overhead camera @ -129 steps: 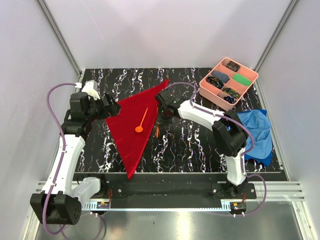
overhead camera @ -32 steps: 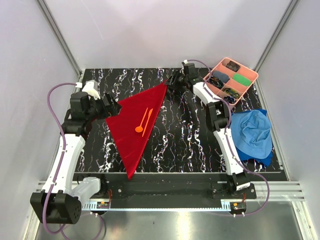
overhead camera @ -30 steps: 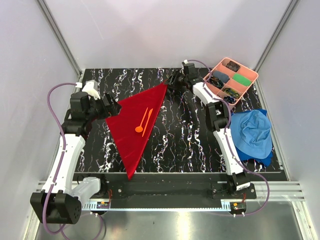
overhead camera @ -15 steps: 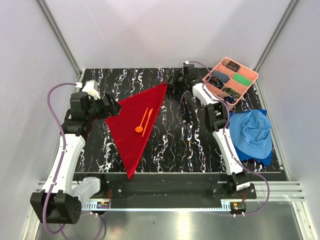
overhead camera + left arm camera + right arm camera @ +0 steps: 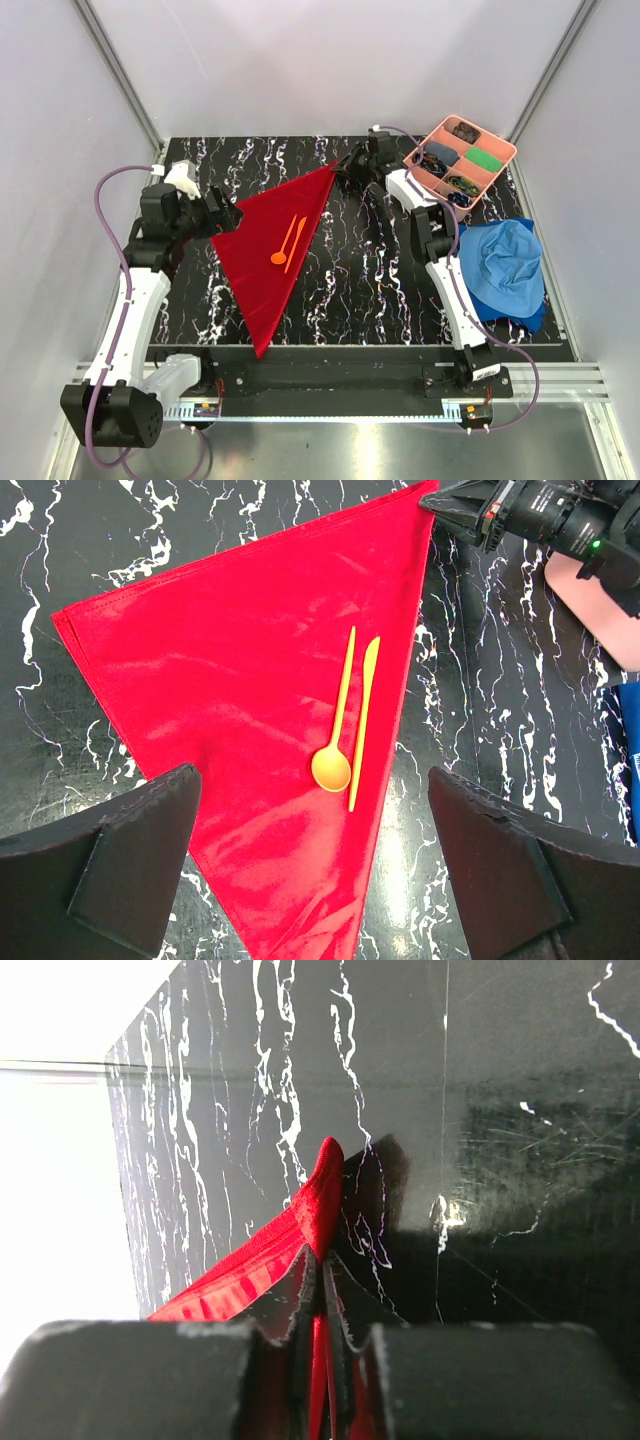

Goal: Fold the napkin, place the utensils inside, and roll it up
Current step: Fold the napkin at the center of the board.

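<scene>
The red napkin (image 5: 262,255) lies folded into a triangle left of the table's centre, its far corner pointing to the back. On it rest two orange utensils side by side, a spoon (image 5: 279,256) and a knife (image 5: 297,238). My right gripper (image 5: 338,168) is stretched to the back and shut on the napkin's far corner (image 5: 318,1195), the cloth pinched between its fingertips (image 5: 305,1280). My left gripper (image 5: 222,212) hovers open over the napkin's left edge. In the left wrist view its fingers (image 5: 110,865) stand wide apart above the napkin (image 5: 240,670), spoon (image 5: 331,767) and knife (image 5: 363,720).
A pink compartment tray (image 5: 493,179) with small dark items and a green piece stands at the back right. A blue cloth (image 5: 505,265) lies bunched at the right edge, beside the right arm. Grey walls enclose the table.
The right gripper's jaws have closed on the napkin's far corner. Since the earliest frame the knife has joined the spoon. The left arm has not moved.
</scene>
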You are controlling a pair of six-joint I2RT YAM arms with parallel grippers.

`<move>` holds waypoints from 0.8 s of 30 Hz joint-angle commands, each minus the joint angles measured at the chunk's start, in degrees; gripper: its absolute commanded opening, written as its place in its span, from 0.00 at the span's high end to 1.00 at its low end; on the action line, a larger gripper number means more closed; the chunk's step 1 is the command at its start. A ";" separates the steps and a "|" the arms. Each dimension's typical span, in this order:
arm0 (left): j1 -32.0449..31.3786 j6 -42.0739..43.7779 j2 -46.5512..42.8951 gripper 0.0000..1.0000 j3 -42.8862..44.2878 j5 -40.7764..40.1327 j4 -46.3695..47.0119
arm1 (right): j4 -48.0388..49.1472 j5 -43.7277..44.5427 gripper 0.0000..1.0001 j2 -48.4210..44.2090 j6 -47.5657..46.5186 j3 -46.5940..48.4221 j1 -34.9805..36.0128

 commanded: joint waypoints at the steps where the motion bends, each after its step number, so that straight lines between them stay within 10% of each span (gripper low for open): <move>1: -0.15 0.64 0.03 0.01 -0.12 0.75 2.13 | 2.11 4.29 0.90 -3.11 -2.01 -5.97 -0.14; 24: -0.15 0.55 0.91 0.01 -0.12 1.27 2.22 | 19.86 1.93 1.00 -23.58 -7.73 -30.57 -11.04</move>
